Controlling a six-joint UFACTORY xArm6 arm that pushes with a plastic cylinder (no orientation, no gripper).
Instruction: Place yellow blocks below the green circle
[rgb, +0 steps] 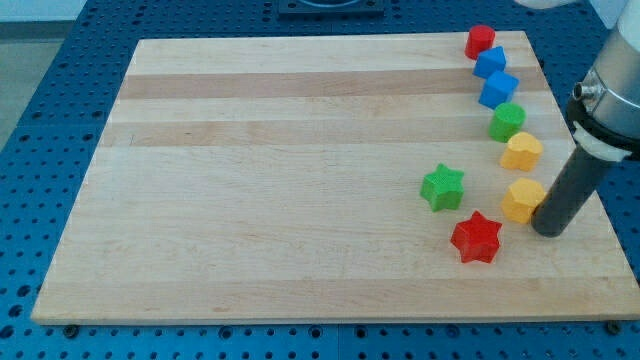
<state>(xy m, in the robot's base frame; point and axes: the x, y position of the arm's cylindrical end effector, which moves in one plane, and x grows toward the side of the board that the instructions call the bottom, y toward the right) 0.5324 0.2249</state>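
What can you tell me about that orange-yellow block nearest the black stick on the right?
The lower yellow block is a small chunky piece with faceted sides, looking like matte plastic, lying flat on the wooden board near the view's right edge. My tip stands right beside it on the view's right, seemingly touching it. Another yellow block sits just above it, the red star below-left; neither touches it.

A: Occlusions? The rod (560, 195) covers a strip of the wooden board (300, 180) at the view's right, and my tip (548, 230) sits just beside the lower yellow block (522, 200), masking its right edge.

B: Frame cuts?

A: The arm's pale housing (612, 90) runs off the right edge. A dark fixture (330, 6) is clipped at the view's top; identity unclear.
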